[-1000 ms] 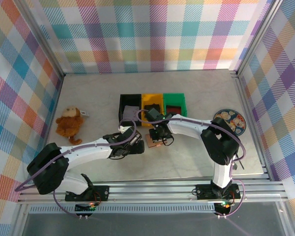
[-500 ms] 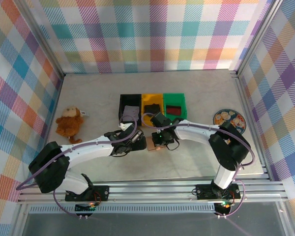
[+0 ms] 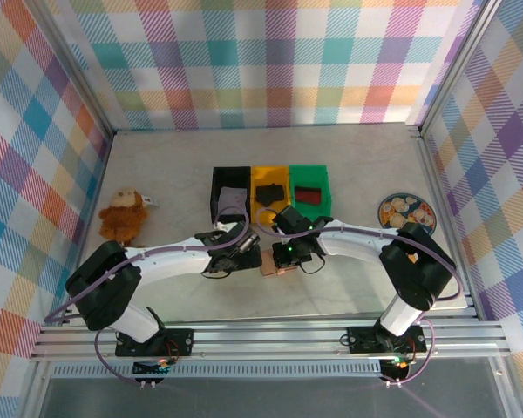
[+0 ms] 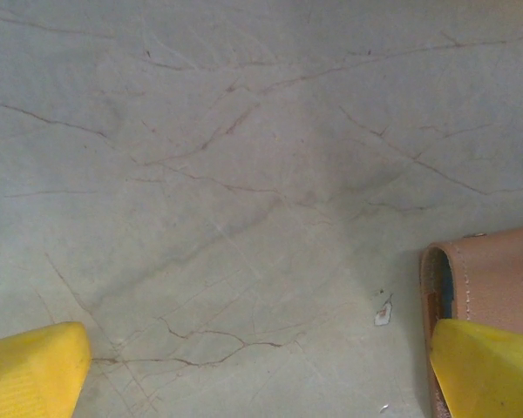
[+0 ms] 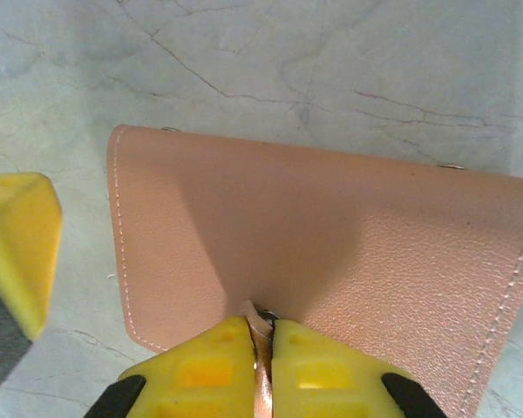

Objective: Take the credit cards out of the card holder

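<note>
Pinching card holder (image 5: 331,235) edge: right fingers (image 5: 200,357) | left fingers (image 4: 484,370) wide beside it | table (image 4: 244,157) open around

A pale, brown-veined table (image 3: 357,165) carries everything; a black bin (image 3: 230,193), yellow bin (image 3: 270,185) and green bin (image 3: 312,186) stand in a row near its middle. The card holder (image 5: 331,235) lies flat at six o'clock from the bins; a plush monkey (image 3: 124,218) sits at nine o'clock; a patterned plate (image 3: 406,213) rests at three o'clock.
</note>
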{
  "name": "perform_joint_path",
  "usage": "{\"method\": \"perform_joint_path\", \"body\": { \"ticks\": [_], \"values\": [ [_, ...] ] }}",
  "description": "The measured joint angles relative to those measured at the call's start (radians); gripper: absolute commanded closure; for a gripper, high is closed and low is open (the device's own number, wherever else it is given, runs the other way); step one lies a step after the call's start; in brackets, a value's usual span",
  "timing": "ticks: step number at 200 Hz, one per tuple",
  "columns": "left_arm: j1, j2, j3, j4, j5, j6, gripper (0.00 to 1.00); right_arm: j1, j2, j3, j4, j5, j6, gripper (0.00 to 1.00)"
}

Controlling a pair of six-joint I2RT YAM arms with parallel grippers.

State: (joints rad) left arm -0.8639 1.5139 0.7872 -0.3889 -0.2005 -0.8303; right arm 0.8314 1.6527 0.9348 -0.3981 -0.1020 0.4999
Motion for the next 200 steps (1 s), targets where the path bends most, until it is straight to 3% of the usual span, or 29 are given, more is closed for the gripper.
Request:
{"method": "perform_joint_path", "body": {
  "ticks": [200],
  "values": [
    [-0.019,0.101,0.063,-0.003,0.004,-0.082,0.00,0.008,-0.032,-0.041,0.053,-0.016,-0.034,0.94]
  ]
}}
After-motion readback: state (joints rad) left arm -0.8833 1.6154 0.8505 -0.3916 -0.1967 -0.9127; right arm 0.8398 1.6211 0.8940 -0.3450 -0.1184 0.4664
